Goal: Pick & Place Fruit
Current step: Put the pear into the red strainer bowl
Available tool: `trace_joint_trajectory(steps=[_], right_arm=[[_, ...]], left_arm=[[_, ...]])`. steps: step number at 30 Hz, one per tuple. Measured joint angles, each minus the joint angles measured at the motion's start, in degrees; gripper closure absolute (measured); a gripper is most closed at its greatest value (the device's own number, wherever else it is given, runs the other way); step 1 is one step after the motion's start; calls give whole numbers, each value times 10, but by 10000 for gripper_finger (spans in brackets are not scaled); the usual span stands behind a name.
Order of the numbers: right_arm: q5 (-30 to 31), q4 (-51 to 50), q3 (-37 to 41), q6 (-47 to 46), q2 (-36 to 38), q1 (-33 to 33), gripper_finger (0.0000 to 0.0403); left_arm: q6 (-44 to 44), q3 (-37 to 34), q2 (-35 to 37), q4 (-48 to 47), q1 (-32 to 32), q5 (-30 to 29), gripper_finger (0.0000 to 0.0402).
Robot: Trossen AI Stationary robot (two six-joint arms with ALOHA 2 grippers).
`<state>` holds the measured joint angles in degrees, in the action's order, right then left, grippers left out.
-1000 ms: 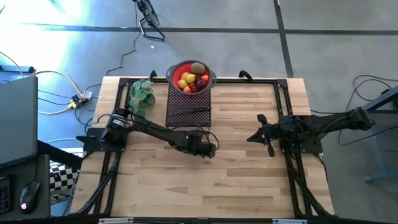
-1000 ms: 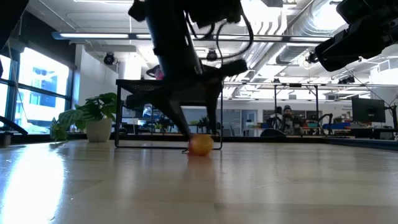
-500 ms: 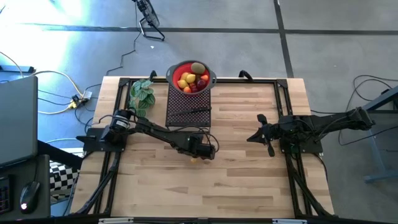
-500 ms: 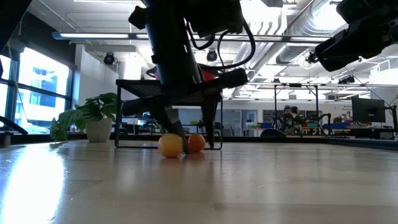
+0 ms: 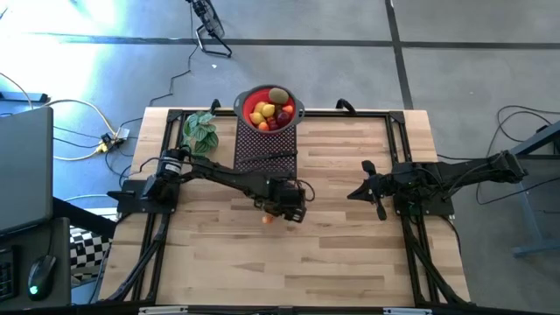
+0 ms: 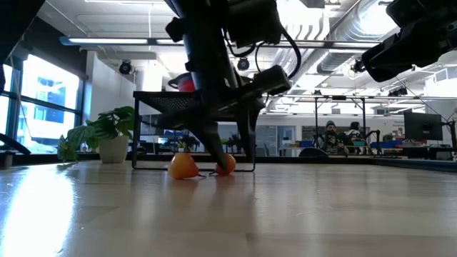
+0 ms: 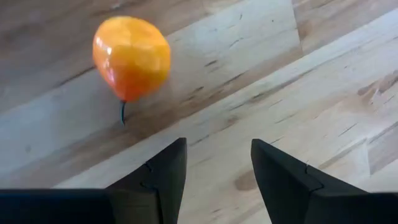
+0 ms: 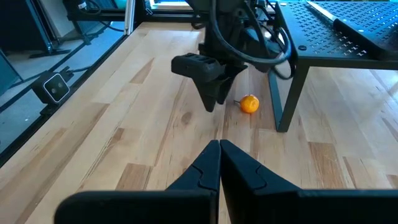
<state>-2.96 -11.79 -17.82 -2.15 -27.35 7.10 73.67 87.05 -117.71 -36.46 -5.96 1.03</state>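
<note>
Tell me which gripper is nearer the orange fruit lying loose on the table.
Left. The left gripper hangs open just beside the orange fruit, not touching it. The right gripper waits shut well off to that fruit's right side.

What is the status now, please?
Left gripper open, empty, above table. Right gripper shut, waiting at right side. Orange fruit lies loose on the wood. Nothing blocks it.

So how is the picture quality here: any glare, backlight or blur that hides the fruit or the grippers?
Low view: bright ceiling lights and windows behind leave the left arm a dark silhouette, though two orange fruits stay readable. High view: a bluish wash lies over the floor at the left; the table is evenly lit. Left wrist view: the orange fruit is sharp, with soft sheen on the wood.
</note>
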Motion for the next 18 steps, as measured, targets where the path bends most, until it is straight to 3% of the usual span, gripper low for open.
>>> trace_joint_trajectory(steps=[8, 18], right_arm=[[0, 0, 0, -2, 0, 0, 401], [0, 0, 0, -2, 0, 0, 401]], left_arm=[[-132, 0, 0, -22, 19, 43, 227], [-100, 0, 0, -61, 14, 111, 227]])
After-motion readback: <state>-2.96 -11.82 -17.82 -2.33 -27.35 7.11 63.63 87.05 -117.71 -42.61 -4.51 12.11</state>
